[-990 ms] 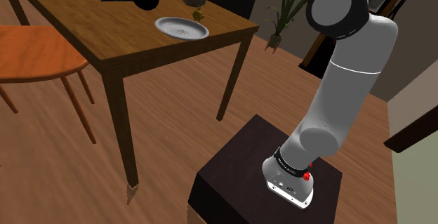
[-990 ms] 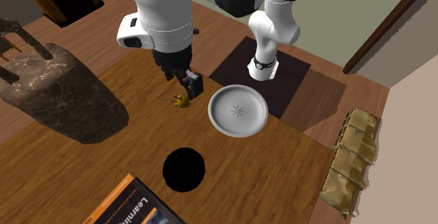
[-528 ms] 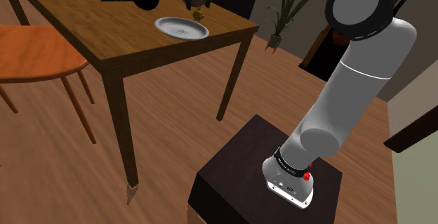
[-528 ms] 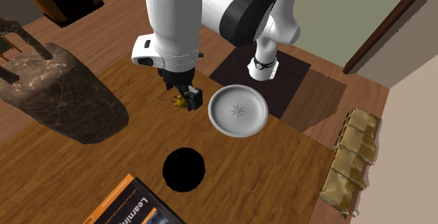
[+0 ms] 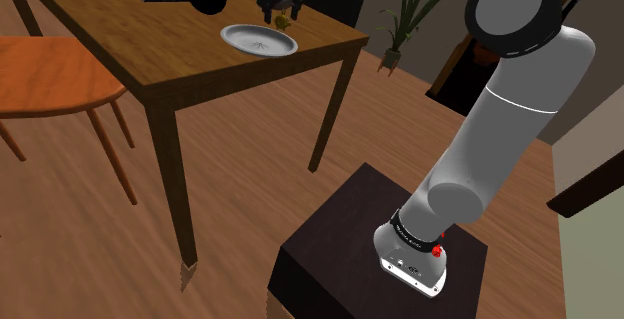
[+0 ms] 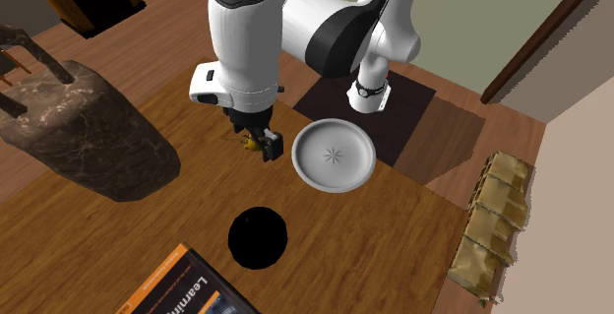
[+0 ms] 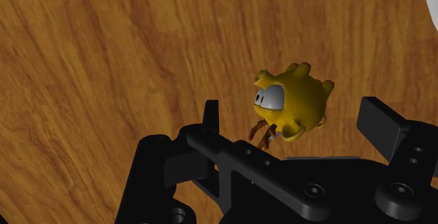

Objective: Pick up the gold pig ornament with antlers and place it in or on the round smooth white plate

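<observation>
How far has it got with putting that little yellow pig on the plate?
Early on. Done: the gripper sits over the gold pig, one finger on each side. In hand: the grasp. The fingers are open and not touching it, and the pig stands on the table. Left: closing, lifting, then carrying it to the white plate beside it.

Shoulder view: beside and behind stand (image 5: 335, 232), far back, looking down toward surface (image 5: 120, 37) at its upper left. Second exterior view: overhead, near, facing the stand across the surface. Wrist view: very close above the surface. Both exterior views share plate (image 6: 335, 155).
</observation>
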You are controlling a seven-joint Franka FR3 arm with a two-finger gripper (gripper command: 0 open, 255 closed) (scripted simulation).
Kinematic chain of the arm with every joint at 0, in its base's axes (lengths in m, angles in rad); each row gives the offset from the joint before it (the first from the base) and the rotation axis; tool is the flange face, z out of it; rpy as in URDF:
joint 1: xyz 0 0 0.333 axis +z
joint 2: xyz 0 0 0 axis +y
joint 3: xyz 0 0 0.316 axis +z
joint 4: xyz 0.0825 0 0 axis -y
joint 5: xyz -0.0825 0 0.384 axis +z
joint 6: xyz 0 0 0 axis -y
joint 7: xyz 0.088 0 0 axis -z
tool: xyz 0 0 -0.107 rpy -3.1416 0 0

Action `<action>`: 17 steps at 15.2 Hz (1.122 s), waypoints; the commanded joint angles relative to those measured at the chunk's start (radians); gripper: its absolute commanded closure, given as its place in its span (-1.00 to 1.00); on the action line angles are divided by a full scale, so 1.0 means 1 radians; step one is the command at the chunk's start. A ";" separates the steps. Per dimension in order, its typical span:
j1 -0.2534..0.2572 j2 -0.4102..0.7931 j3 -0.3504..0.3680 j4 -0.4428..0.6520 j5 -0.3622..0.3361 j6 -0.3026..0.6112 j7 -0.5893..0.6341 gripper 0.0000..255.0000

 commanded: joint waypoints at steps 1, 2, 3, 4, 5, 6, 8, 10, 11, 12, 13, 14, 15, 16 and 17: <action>0.000 0.000 0.000 -0.001 0.000 0.001 0.000 -1.00; 0.000 0.000 0.000 -0.001 0.000 0.001 0.000 -1.00; 0.000 0.000 0.000 0.000 0.000 0.001 0.000 -1.00; 0.000 0.000 0.000 0.000 0.000 0.001 0.000 1.00; 0.000 0.000 0.000 0.000 0.000 0.001 0.000 1.00; 0.000 0.000 0.000 0.000 0.000 0.001 0.000 1.00; 0.000 0.000 0.000 -0.001 0.000 0.001 0.000 1.00; 0.000 0.000 0.000 0.000 0.000 0.001 0.000 1.00; 0.000 0.000 0.000 0.000 0.000 0.001 0.000 1.00; 0.000 0.000 0.000 0.000 0.000 0.001 0.000 1.00; 0.000 0.000 0.000 -0.001 0.000 0.001 0.000 1.00; 0.000 0.002 0.000 0.016 0.000 -0.013 -0.002 1.00; 0.000 0.005 0.000 0.033 0.001 -0.028 -0.003 1.00; 0.000 0.009 0.000 0.052 0.001 -0.042 -0.005 1.00; 0.000 0.012 0.000 0.070 0.001 -0.057 -0.006 1.00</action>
